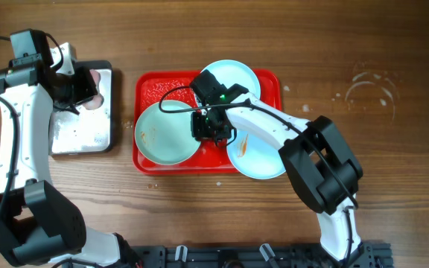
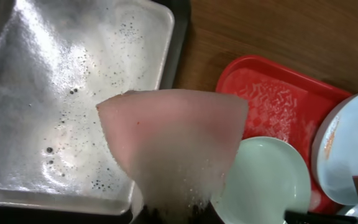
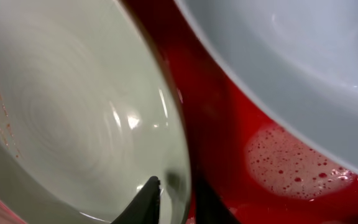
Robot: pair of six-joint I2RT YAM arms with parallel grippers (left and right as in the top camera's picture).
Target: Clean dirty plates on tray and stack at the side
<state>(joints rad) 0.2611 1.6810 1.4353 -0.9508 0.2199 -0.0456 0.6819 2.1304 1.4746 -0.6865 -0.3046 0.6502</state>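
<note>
Red and wet, the tray point(image 1: 146, 85) lies in the middle of the wooden surface point(image 1: 348, 45). On it are a left plate point(image 1: 162, 134), a far plate point(image 1: 237, 74) and a right plate point(image 1: 263, 160). The left plate, tinted slightly green, fills the tray's left side and has a faint orange smear near its left rim. The far plate sits at the back edge, partly hidden under the right arm. The right plate lies at the near right corner, overhanging the tray's rim, with orange streaks on its left part.

The right pincer point(image 1: 213, 128) is down between the left and right plates. In its wrist view the two dark fingertips point(image 3: 146, 200) stand either side of the left plate's rim, narrowly apart; whether they pinch it I cannot tell. Suds point(image 3: 284, 165) foam on the red floor just beside.

The left pincer point(image 1: 79, 88) hangs over the silver pan point(image 1: 80, 138), just left of the tray. It is closed on a pink sponge point(image 2: 173, 143) that is foamy at its lower edge. The pan's floor is filmed with soapy water.
</note>
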